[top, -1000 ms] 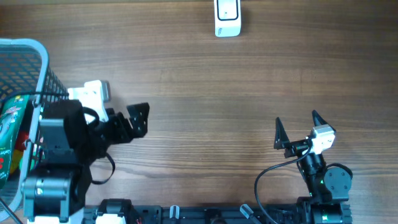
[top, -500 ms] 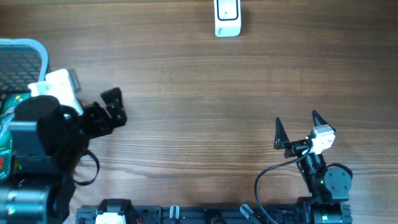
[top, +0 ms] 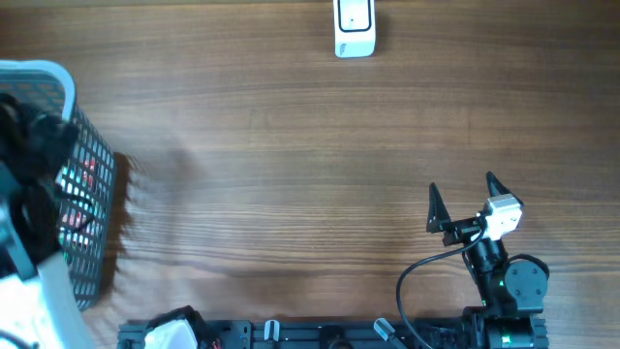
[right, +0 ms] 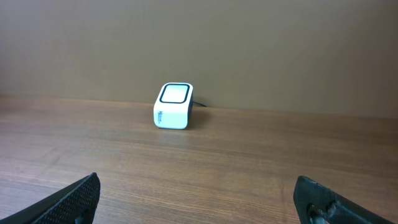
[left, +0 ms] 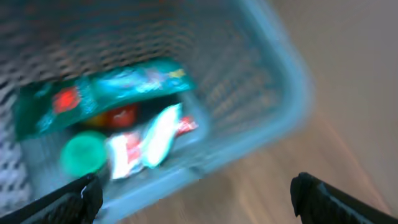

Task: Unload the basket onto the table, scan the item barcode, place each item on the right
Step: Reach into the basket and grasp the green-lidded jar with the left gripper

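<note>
The white barcode scanner (top: 355,29) stands at the table's far edge; the right wrist view has it straight ahead (right: 173,106). My right gripper (top: 463,194) rests open and empty near the front right, well short of the scanner. My left arm (top: 29,165) is a blur over the light blue basket (top: 89,228) at the far left. In the left wrist view my left gripper (left: 196,190) is open and empty, hanging above the basket's rim (left: 280,81). Inside lie a green packet (left: 106,96), a white and red packet (left: 134,152) and a green round lid (left: 84,154), all blurred.
The basket's mesh wall faces the table's middle. A black cable (top: 417,276) loops from the right arm's base at the front edge. Bare wooden tabletop (top: 310,174) lies between the basket, the scanner and the right arm.
My left arm has swung left from the table to above the basket, jaws still open. The right arm and the scanner have not moved.
</note>
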